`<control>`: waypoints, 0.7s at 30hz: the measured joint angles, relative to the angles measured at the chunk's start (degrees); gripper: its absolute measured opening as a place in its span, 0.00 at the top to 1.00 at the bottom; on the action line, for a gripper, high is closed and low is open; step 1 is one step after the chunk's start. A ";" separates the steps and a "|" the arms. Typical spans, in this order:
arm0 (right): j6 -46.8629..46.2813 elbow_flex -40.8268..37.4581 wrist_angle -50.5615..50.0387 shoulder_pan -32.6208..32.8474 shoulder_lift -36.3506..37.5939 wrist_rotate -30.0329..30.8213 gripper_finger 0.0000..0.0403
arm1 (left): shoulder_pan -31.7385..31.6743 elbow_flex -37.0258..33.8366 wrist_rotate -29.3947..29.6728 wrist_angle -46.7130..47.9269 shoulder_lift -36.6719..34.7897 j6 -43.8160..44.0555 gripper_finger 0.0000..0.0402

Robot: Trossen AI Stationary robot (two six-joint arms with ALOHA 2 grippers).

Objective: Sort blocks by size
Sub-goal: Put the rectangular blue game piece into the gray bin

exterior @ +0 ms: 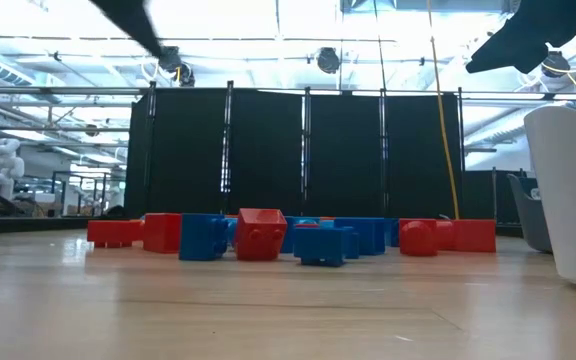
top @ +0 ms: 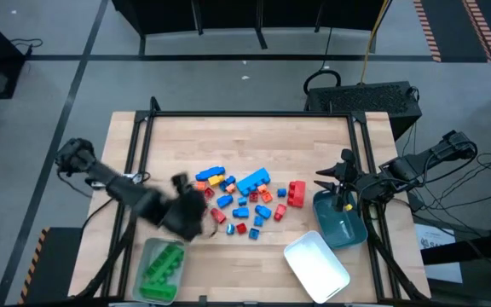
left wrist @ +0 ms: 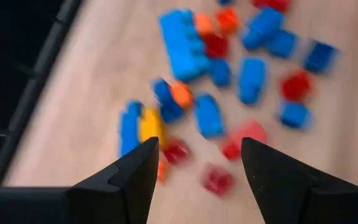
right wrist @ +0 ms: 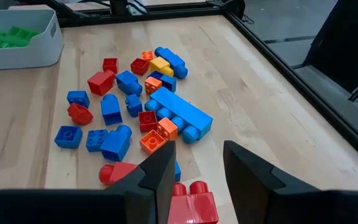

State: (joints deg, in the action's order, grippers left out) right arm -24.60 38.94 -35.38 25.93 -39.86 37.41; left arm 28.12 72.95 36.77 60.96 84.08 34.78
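Observation:
The loose blocks (top: 245, 196) lie in a pile mid-table: blue, red, orange and one yellow, among them a long blue brick (right wrist: 179, 112). Several green blocks (top: 162, 263) lie in a pale grey tray (top: 147, 247) at the near left. My left gripper (top: 190, 211) hangs above the pile's left end, open, with nothing between its fingers (left wrist: 135, 174). My right gripper (right wrist: 197, 168) hovers open at the pile's right side, above a red brick (right wrist: 191, 202) that rests on the table.
A teal tray (top: 348, 230) sits at the right under my right arm, and a white tray (top: 316, 263) stands near the front edge. A black frame (top: 245, 113) borders the tabletop. Bare wood shows on the far half of the table.

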 joint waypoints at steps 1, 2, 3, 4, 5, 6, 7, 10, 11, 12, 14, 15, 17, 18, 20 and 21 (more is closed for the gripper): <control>0.00 0.00 -0.02 -0.01 0.00 0.00 0.71 | -3.36 -0.02 -0.21 -2.72 0.08 -4.29 0.43; 0.00 0.00 -0.03 0.01 0.00 0.00 0.71 | -6.42 -0.06 -0.87 -6.39 0.17 -8.57 0.43; 0.00 0.00 -0.11 0.01 -0.02 0.00 0.71 | -9.28 -0.07 -2.37 -10.38 0.20 -12.77 0.43; 0.00 0.00 -0.13 0.01 -0.02 0.00 0.71 | -12.13 -0.07 -4.38 -14.53 0.49 -16.94 0.43; 0.02 0.00 -0.13 -0.02 -0.02 0.00 0.71 | -14.99 -0.05 -7.20 -19.24 0.97 -20.96 0.43; 0.19 0.00 -0.13 -0.02 -0.02 0.00 0.71 | -17.52 -0.02 -10.39 -23.03 1.47 -24.22 0.43; 0.28 0.00 -0.13 0.01 -0.04 -0.01 0.71 | -19.96 -0.02 -13.37 -25.89 2.14 -26.85 0.43; 0.42 0.00 -0.18 0.01 -0.12 -0.02 0.71 | -26.98 -0.02 -19.89 -31.44 4.98 -31.70 0.43; 0.41 0.00 -0.24 0.01 -0.18 -0.02 0.71 | -28.96 0.00 -21.68 -31.74 6.15 -32.39 0.43; 0.37 0.00 -0.26 0.01 -0.28 0.00 0.71 | -30.88 -0.03 -23.27 -31.90 7.48 -32.86 0.43; 0.41 0.00 -0.49 0.01 -0.38 -0.06 0.71 | -33.94 -0.05 -26.36 -33.47 10.59 -34.11 0.43; 0.42 0.00 -0.52 0.00 -0.54 -0.03 0.71 | -35.20 -0.07 -27.59 -34.14 12.07 -34.79 0.43; 0.53 0.00 -0.51 -0.01 -0.73 -0.04 0.71 | -36.93 -0.11 -29.32 -36.60 15.02 -35.22 0.43; 0.69 0.00 -0.52 0.01 -0.84 -0.04 0.71 | -37.65 -0.10 -30.21 -38.08 16.44 -35.32 0.43; 0.87 0.01 -0.50 -0.02 -1.19 -0.01 0.71 | -38.55 -0.10 -31.69 -39.35 19.02 -35.66 0.43; 1.20 0.00 -0.50 -0.01 -1.30 -0.05 0.71 | -38.80 -0.11 -32.43 -40.36 20.25 -35.69 0.43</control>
State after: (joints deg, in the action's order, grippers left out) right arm -23.40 38.94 -35.88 25.92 -41.16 37.36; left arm -10.68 72.84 4.34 20.60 104.33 -0.91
